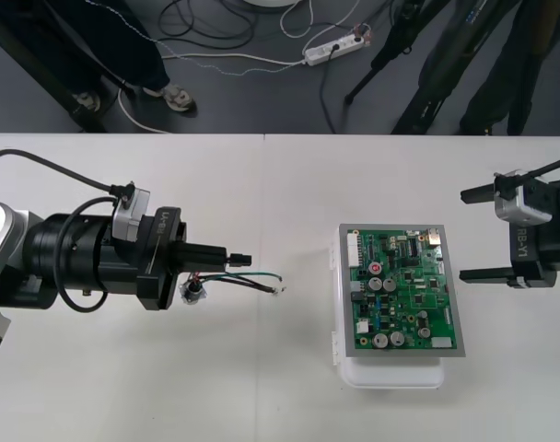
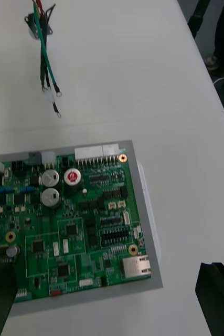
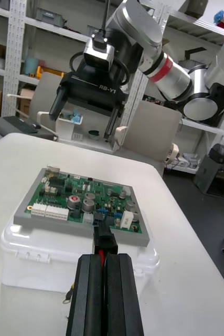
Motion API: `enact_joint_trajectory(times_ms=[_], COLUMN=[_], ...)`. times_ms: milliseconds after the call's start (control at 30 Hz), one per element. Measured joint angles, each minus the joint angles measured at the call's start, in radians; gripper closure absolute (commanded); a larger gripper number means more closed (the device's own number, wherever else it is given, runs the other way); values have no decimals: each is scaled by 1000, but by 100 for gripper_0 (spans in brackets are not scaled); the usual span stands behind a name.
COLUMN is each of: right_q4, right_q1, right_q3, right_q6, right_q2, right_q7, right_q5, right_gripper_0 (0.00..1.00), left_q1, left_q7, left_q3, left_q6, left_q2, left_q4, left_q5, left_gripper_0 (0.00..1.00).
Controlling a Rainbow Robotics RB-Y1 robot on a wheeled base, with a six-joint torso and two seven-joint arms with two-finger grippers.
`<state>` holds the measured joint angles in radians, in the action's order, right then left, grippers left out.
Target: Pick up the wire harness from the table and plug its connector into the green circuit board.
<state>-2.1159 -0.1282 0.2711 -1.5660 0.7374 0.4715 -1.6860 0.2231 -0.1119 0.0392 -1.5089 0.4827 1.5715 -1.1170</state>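
Front view: left gripper [image 1: 228,257] clamped on the plug [image 1: 240,259] of the harness [image 1: 258,275], with the socket [image 1: 195,291] trailing just beside it. The plug's axis aims at 3 o'clock, where the board [image 1: 400,290] sits well apart. Right gripper [image 1: 478,235] spread wide, at the board's 3 o'clock.
Left wrist view: the plug is pinched between the fingers [image 3: 85,294] and points at the board's near edge.
Right wrist view: the harness wires lie beyond the board's connector edge.
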Motion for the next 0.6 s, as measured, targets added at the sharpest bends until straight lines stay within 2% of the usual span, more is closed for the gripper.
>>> enact_joint_trajectory(times_ms=[167,367,600], right_q4=[-1,-1,-1], right_q1=[0,4,17], right_q3=[-44,-88,-139], right_q6=[0,0,0], right_q2=[61,116,131], right_q7=[0,0,0], right_q5=[-53,-120,-225], right_gripper_0=[0,0,0], left_q1=[3,17,37], left_q7=[38,212,300], left_q3=[6,30,83], left_q6=[-10,-13,-13], left_q2=[-2,-2,-2], left_q4=[-64,-142,-235], left_q5=[0,1,15], left_gripper_0=[100,100,100])
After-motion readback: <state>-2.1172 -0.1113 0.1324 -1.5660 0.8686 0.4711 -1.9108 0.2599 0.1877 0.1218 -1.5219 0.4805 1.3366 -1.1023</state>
